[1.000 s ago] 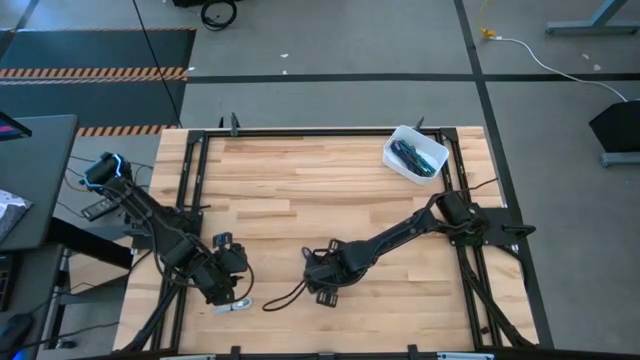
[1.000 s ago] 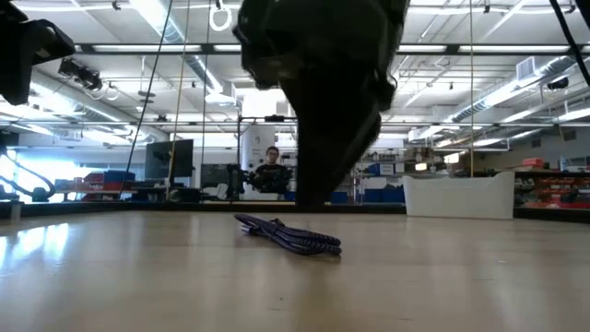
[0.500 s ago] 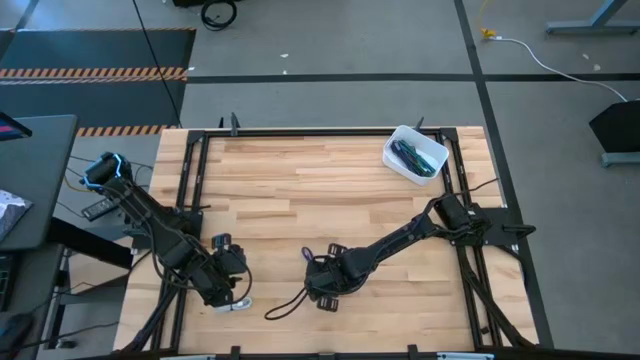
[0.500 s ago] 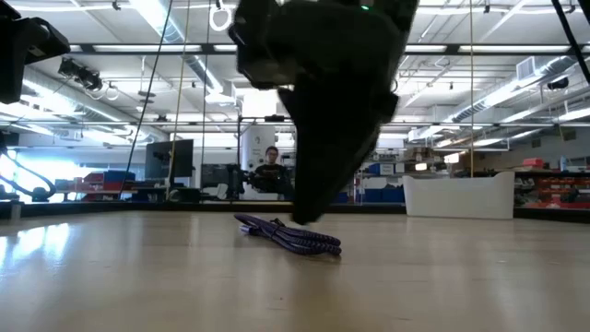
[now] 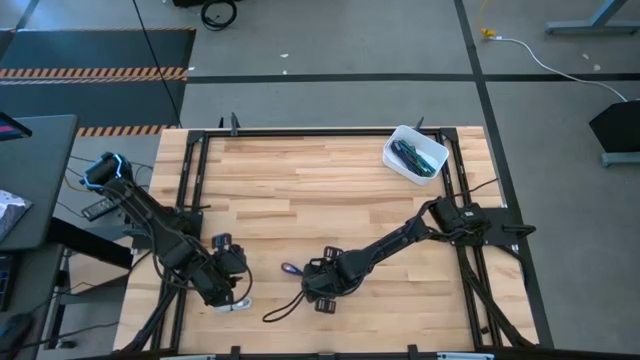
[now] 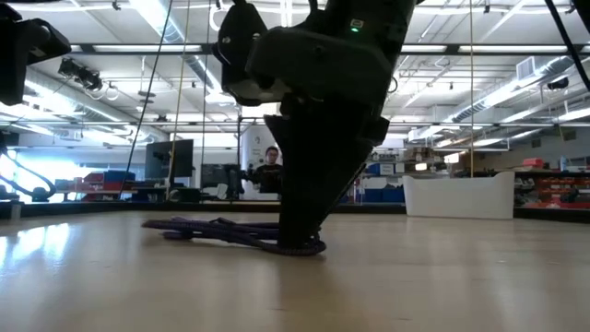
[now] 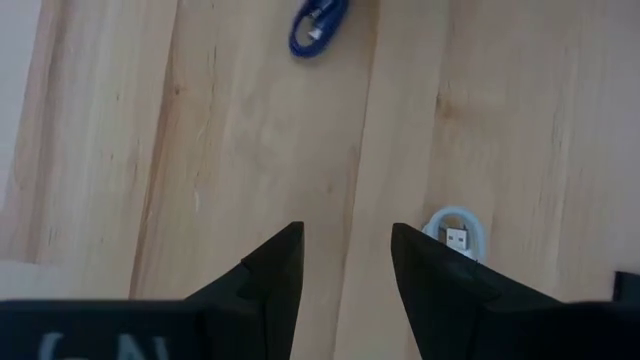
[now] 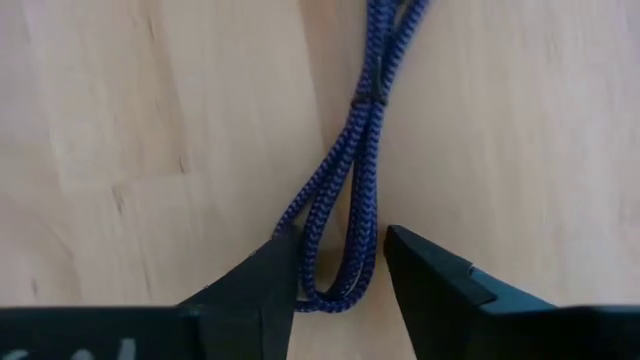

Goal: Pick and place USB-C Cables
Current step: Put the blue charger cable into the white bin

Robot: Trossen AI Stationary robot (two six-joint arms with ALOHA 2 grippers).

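My right gripper (image 8: 335, 262) is down on the thin purple braided cable (image 8: 352, 180).

Its fingers stand open on both sides of the cable's loop, low in the middle of the high view on the wooden worktop (image 5: 300, 190), ready to pinch. My left gripper (image 7: 345, 262) waits open, lower left.

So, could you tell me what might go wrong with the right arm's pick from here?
The right gripper straddles only the end loop of the purple braided cable, so the closing fingers may slip off it. The cable trails long across the wooden table, so lifting could drag its tail. The small silver-white coiled cable by the open left gripper may get forgotten.
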